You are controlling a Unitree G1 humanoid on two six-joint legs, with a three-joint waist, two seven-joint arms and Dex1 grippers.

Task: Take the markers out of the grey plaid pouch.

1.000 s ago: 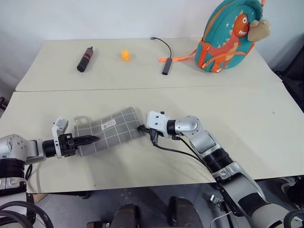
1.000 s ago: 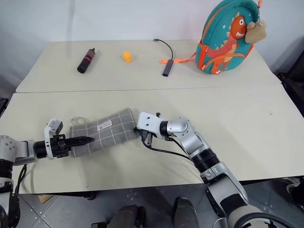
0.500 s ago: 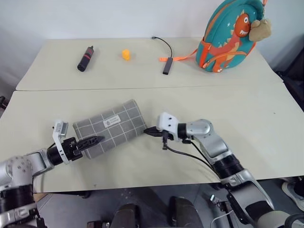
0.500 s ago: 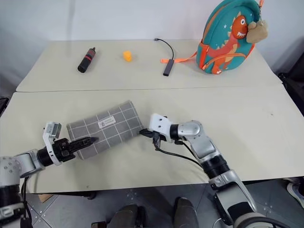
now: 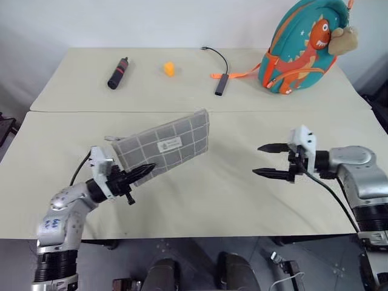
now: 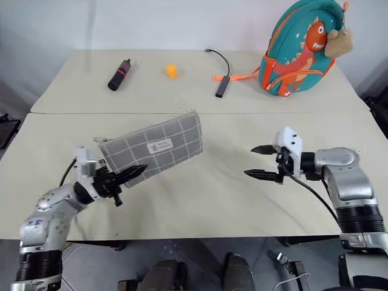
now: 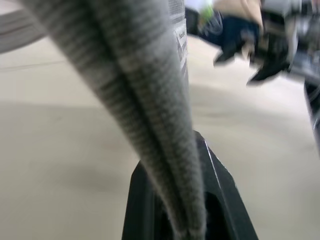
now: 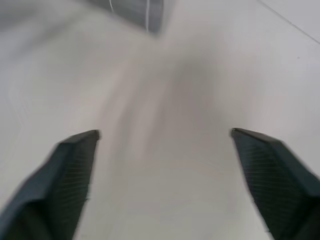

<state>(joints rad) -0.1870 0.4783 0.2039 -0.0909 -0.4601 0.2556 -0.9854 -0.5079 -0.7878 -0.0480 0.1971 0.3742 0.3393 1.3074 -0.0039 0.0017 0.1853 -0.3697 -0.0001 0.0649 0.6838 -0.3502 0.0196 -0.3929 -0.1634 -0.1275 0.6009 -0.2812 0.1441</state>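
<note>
The grey plaid pouch (image 5: 163,144) is lifted off the front table and tilted, its label side facing me. My left gripper (image 5: 142,170) is shut on the pouch's lower left edge. In the left wrist view the fabric (image 7: 150,100) runs up from between the two fingers (image 7: 220,200). My right gripper (image 5: 267,160) hovers open over the table well to the right of the pouch, with nothing between its fingers. The right wrist view has a corner of the pouch (image 8: 135,10) far ahead of the spread fingertips (image 8: 75,155). The markers are hidden.
On the back table lie a black cylinder with a red band (image 5: 117,73), a small orange object (image 5: 169,68) and a black cable with an adapter (image 5: 220,85). A teal dinosaur backpack (image 5: 306,45) stands at the back right. A seam divides the two tables.
My right gripper let go of the pouch's right end, opened and swung away to the right. My left gripper rolled and raised the pouch off the table. The camera also shifted.
</note>
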